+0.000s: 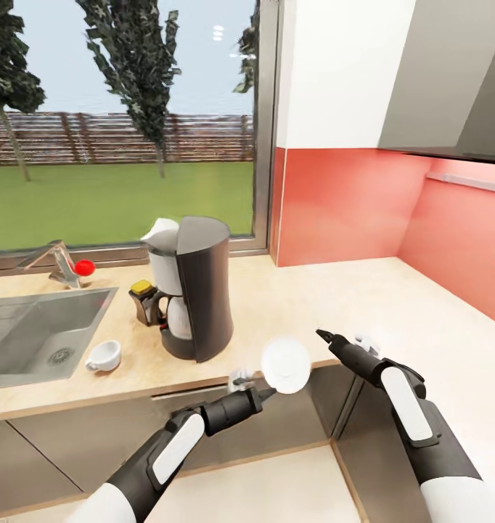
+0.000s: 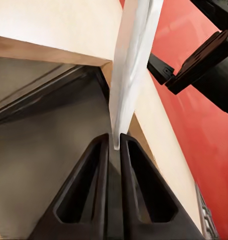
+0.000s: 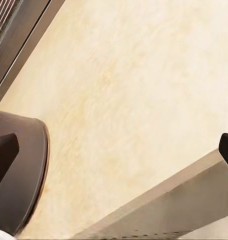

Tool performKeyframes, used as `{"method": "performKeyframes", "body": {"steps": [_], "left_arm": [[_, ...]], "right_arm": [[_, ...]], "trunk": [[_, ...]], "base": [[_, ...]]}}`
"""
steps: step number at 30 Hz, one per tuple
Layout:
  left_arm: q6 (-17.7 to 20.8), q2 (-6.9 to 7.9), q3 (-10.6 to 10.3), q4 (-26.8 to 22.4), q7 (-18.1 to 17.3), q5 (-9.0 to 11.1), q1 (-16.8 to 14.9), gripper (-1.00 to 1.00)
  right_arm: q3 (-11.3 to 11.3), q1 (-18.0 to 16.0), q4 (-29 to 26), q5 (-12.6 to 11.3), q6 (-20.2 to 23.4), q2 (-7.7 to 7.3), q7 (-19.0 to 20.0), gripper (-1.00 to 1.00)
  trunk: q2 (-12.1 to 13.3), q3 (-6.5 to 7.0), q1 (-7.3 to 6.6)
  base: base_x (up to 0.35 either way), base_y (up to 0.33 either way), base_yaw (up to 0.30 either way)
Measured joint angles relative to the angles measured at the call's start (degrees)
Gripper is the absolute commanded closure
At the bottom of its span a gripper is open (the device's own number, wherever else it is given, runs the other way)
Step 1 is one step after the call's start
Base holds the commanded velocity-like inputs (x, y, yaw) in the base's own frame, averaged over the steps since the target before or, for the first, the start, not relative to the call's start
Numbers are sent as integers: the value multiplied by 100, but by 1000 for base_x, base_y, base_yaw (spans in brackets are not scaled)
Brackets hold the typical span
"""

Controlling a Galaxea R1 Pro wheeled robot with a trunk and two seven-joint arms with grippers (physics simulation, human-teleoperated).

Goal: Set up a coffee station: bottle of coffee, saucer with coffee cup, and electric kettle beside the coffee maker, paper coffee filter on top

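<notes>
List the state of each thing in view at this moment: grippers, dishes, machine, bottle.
Left gripper: shut on the saucer's rim.
Saucer: held on edge, at the countertop's front edge, not set down.
Right gripper: open, empty, above the countertop.
Coffee cup: upright on the countertop beside the sink, not on the saucer.
Coffee maker: upright on the countertop, white paper on top.
Bottle of coffee: upright, capped, beside the coffee maker.

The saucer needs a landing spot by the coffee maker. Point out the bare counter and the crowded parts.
Bare countertop runs from the coffee maker to the red corner wall; the saucer, pinched in the left gripper, hangs at that patch's front edge. It is crowded on the maker's other side: coffee bottle, coffee cup, then the sink.
</notes>
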Motion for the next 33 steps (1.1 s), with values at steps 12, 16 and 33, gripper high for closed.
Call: {"method": "performKeyframes", "body": {"steps": [12,16,33], "left_arm": [[2,9,9,3,0,9,0,100],[5,66,15,3,0,8,0,100],[10,570,140,-46,-83,27,0,100]], "right_arm": [[32,0,0,0,0,1,4,-100],[35,0,1,0,0,1,7,-100],[29,1,-509,28,10,15,-5,-100]], "trunk": [[0,0,0],[0,0,0],[0,0,-3]], "base": [[-279,236,0],[-277,237,0],[-148,129,0]]}}
